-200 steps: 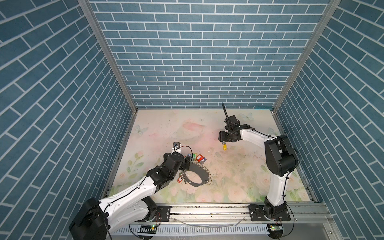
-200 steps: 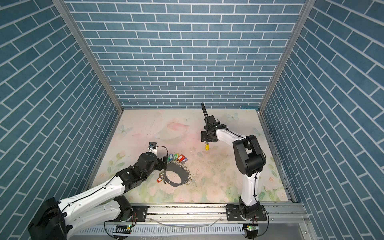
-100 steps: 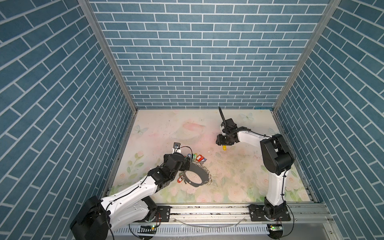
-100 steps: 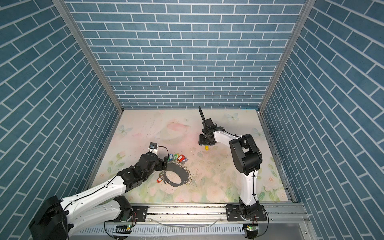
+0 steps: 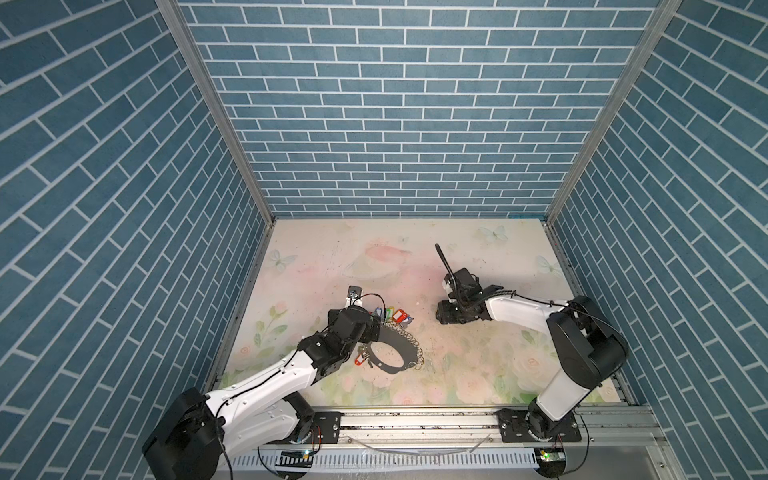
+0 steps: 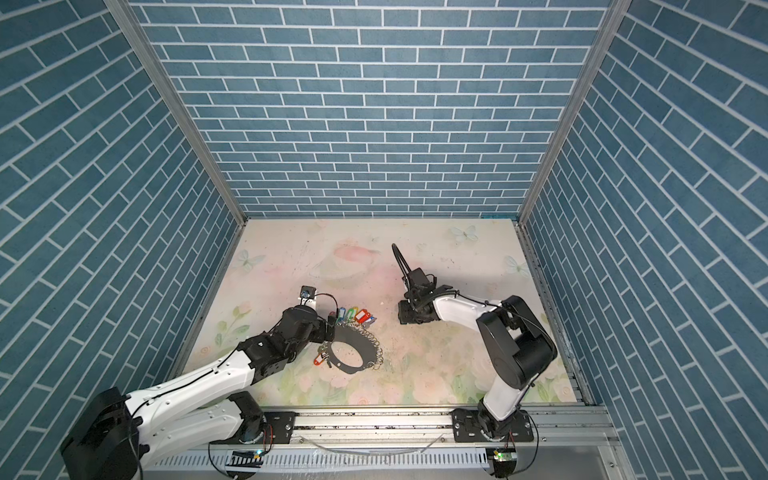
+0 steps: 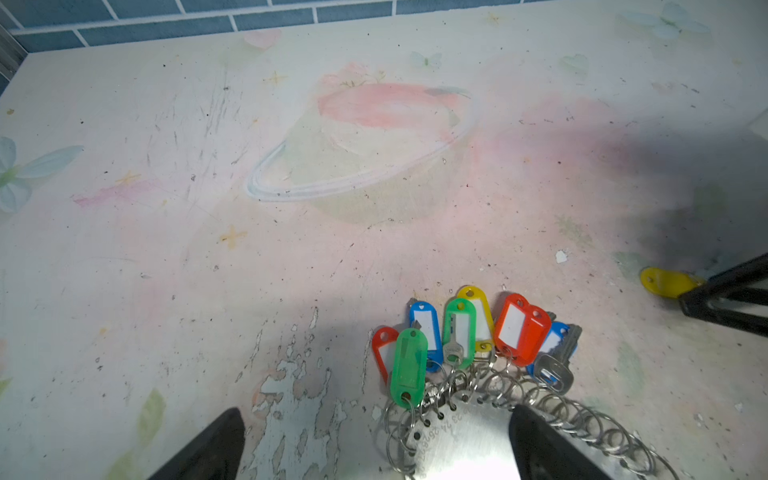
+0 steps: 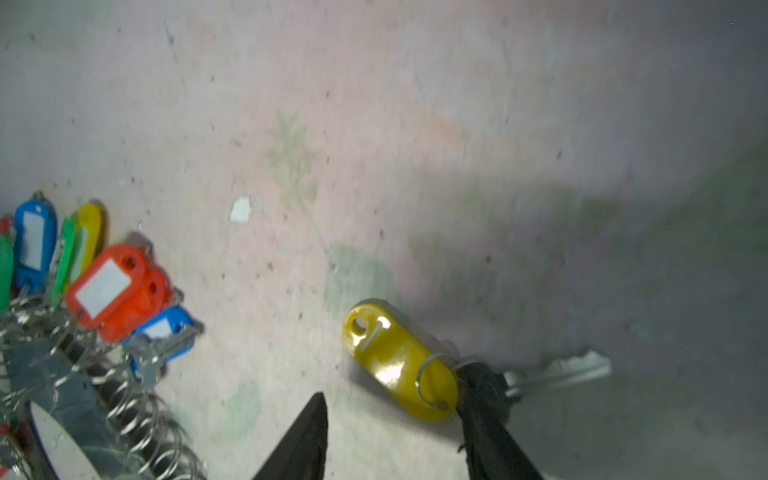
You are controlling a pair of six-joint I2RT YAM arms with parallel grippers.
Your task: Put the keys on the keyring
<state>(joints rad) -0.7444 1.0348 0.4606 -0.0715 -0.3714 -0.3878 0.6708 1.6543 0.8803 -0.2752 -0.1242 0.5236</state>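
Keys [image 8: 390, 357] move along with the half-open right end effector [image 8: 397, 384] — narrower and lower than a second ago.

We made out a row of tiny engraved numbers along the rim of the keyring [image 7: 457, 432], apparently starting at 23; we could read nothing else.

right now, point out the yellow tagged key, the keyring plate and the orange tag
yellow tagged key [image 8: 399, 361]: right wrist view, middle of the yellow tag
keyring plate [image 7: 469, 440]: left wrist view, bare shiny face
orange tag [image 8: 102, 287]: right wrist view, its white label
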